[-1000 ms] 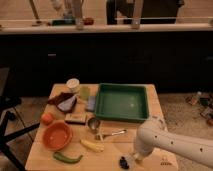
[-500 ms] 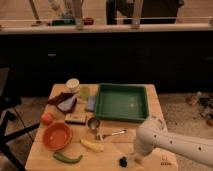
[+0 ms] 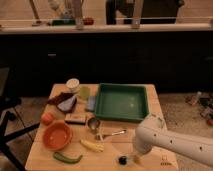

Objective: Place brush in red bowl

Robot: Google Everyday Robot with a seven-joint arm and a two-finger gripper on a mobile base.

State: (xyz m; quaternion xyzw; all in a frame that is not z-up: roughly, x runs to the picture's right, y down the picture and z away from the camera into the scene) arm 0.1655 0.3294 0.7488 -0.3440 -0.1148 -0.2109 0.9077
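Note:
The red bowl (image 3: 57, 136) sits at the front left of the wooden table (image 3: 150, 95). It is shallow, orange-red and has nothing in it. A small dark round head (image 3: 122, 160) lies at the table's front edge with a pale bit beside it; it looks like the brush. My gripper (image 3: 129, 159) is at the end of the white arm (image 3: 155, 137), low over the table right at that dark head. The arm hides most of the gripper. The bowl is well to the left of the gripper.
A green tray (image 3: 122, 101) stands at the back right. A silver spoon (image 3: 111, 134), a metal cup (image 3: 93, 122) and a banana lie between gripper and bowl, and a green pepper lies in front of the bowl. An orange fruit (image 3: 46, 118), a white cup (image 3: 73, 84) and small packets are at the left.

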